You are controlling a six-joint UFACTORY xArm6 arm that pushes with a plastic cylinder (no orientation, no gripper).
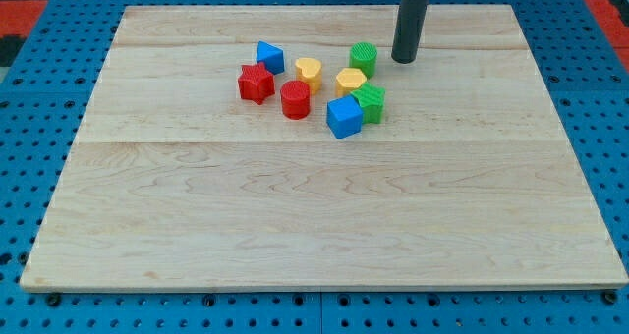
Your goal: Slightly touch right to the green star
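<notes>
While you're watching, my tip (pixel 405 59) is resting on the wooden board (pixel 295 216) at upper right of centre, gripperless, just right of the green cylinder (pixel 364 57); the green star block (pixel 371 102) is sitting below-left, touching the blue cube (pixel 344 117).

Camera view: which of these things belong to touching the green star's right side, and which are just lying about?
In the job:
green star, touching the blue cube
my tip, up and to the view's right of the star

Lying about:
green cylinder
blue cube
yellow hexagon
yellow heart
red cylinder
red star
blue block
</notes>
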